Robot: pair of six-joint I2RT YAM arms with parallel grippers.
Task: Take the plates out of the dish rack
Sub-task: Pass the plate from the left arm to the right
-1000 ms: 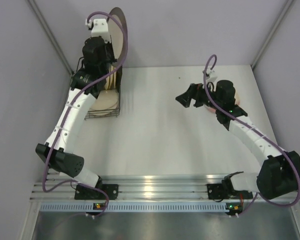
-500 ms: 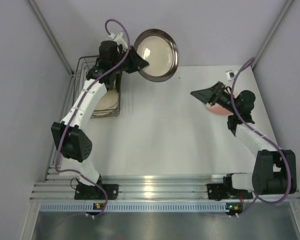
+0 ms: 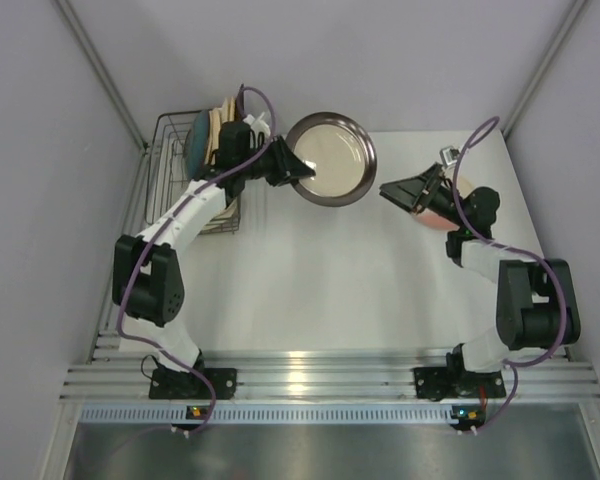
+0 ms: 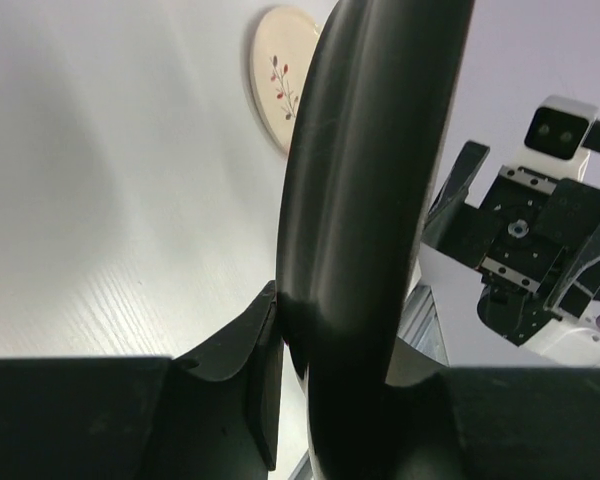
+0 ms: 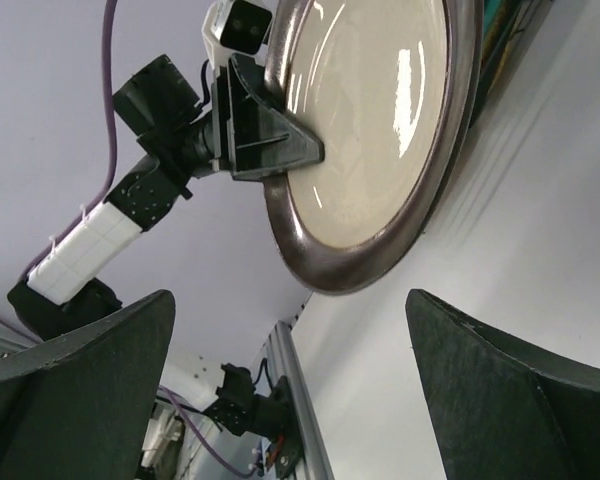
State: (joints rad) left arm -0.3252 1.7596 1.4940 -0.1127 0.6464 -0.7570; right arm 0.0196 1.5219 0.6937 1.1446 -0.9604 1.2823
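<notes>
Silver plate (image 3: 330,158) edge in left tool (image 3: 303,171)

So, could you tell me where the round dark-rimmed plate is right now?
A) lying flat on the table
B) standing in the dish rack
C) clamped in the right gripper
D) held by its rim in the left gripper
D: the left gripper pinches the rim of the plate, out to the right of the dish rack, while the right gripper faces it, open and apart from it.
</notes>
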